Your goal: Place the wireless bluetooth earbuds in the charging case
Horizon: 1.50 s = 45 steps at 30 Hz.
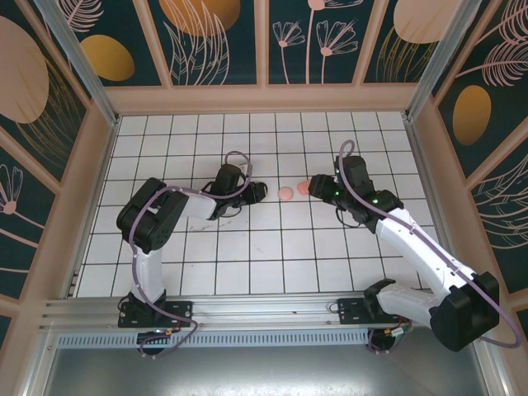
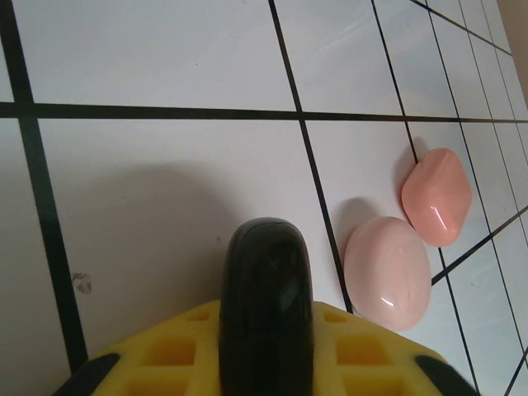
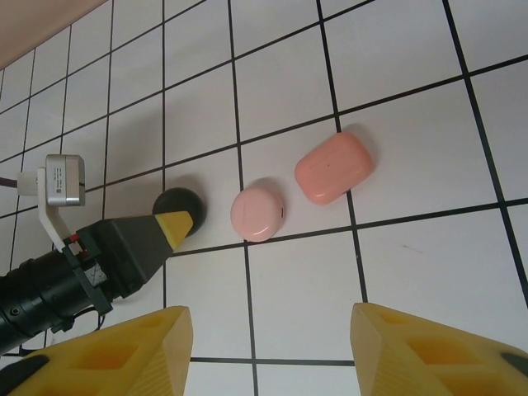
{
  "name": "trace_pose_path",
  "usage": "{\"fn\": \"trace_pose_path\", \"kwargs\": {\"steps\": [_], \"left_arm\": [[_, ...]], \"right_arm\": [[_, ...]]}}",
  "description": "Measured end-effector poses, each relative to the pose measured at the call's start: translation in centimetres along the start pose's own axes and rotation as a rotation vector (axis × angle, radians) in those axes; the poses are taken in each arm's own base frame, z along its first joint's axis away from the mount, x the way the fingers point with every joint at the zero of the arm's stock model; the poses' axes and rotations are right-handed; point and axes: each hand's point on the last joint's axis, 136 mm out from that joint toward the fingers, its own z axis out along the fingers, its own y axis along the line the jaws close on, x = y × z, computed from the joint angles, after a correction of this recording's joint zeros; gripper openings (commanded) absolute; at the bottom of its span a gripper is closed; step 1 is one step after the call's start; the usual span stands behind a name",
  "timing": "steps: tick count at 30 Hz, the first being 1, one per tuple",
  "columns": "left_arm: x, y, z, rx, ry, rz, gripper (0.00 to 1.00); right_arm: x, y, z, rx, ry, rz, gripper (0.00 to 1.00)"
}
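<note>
Three closed charging cases lie in a row on the white tiles. My left gripper (image 2: 266,334) is shut on the black case (image 2: 266,289), which lies flat between the yellow pads. Just to its right lie the pale pink case (image 2: 388,272) and the coral case (image 2: 436,196). From above, the black case (image 1: 259,191), the pale pink case (image 1: 285,194) and the coral case (image 1: 303,187) sit between the two arms. My right gripper (image 3: 268,330) is open, with nothing between its fingers, hovering a tile short of the pink case (image 3: 257,213). The earbuds are hidden.
The tiled floor (image 1: 272,247) is bare in front of the cases. Wooden walls (image 1: 264,97) ring the work area. The left arm's finger (image 3: 176,228) and its wrist camera bracket (image 3: 62,181) sit close beside the black case (image 3: 169,200).
</note>
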Motion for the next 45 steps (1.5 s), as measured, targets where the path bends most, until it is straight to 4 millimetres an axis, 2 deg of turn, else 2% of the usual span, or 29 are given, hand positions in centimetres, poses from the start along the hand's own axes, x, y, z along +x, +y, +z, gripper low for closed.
{"fn": "trace_pose_path", "kwargs": {"steps": [1,2,3,4,6,7,8,9,12,15,18,21,23,25,29,35,39,45], "left_arm": [[0.0,-0.1,0.0,0.003,0.002,0.000,0.45],[-0.2,-0.3,0.0,0.007,0.000,0.007,0.60],[-0.3,-0.7,0.0,0.014,-0.002,0.017,0.96],[-0.6,-1.3,0.0,0.024,-0.007,0.024,0.99],[-1.1,-1.9,-0.4,0.027,-0.023,0.046,0.99],[-1.4,-1.9,-0.7,0.014,-0.034,0.054,0.99],[-1.6,-1.6,-1.1,-0.012,-0.041,0.060,0.99],[-1.8,-1.3,-1.3,-0.030,-0.046,0.064,0.99],[-2.4,-0.2,-2.8,-0.101,-0.064,0.082,0.99],[-3.7,-0.4,-5.4,-0.154,-0.118,0.121,0.99],[-6.1,-1.9,-9.4,-0.187,-0.232,0.190,0.99],[-8.8,-3.6,-14.5,-0.219,-0.401,0.290,0.99],[-9.4,-4.1,-18.0,-0.249,-0.515,0.365,0.99],[-9.3,-3.7,-21.1,-0.290,-0.616,0.439,0.99],[-8.8,-1.4,-25.6,-0.422,-0.745,0.532,0.99],[-9.7,4.1,-30.7,-0.637,-0.888,0.486,0.99],[-8.7,7.2,-31.5,-0.726,-0.905,0.470,0.99],[-7.4,11.4,-30.5,-0.799,-0.878,0.444,0.99]], "right_arm": [[-0.1,0.0,-0.1,-0.001,-0.003,0.001,0.59],[-0.1,0.0,-0.1,-0.002,-0.005,0.001,0.63],[-0.2,0.0,-0.2,-0.001,-0.007,0.003,0.67],[-0.2,-0.1,-0.2,-0.001,-0.010,0.005,0.71],[-0.4,-0.2,-0.3,0.005,-0.017,0.007,0.80],[-0.6,-0.4,-0.4,0.010,-0.023,0.008,0.88],[-0.8,-0.6,-0.4,0.016,-0.030,0.013,0.89],[-1.0,-0.9,-0.5,0.022,-0.038,0.014,0.98],[-2.1,-1.9,-0.9,0.053,-0.073,0.019,0.99],[-3.6,-3.2,-1.5,0.108,-0.131,0.032,0.99],[-5.7,-4.8,-2.4,0.190,-0.214,0.046,0.99],[-7.9,-7.4,-3.5,0.308,-0.322,0.069,0.99],[-9.3,-9.3,-4.4,0.384,-0.427,0.085,0.99],[-9.8,-11.1,-4.9,0.450,-0.513,0.088,0.99],[-9.1,-14.5,-4.1,0.569,-0.590,0.042,0.99],[-8.0,-17.4,-1.5,0.636,-0.611,-0.061,0.99],[-7.5,-18.5,-0.6,0.646,-0.638,-0.099,0.99],[-7.8,-20.0,0.1,0.656,-0.693,-0.132,0.99]]}}
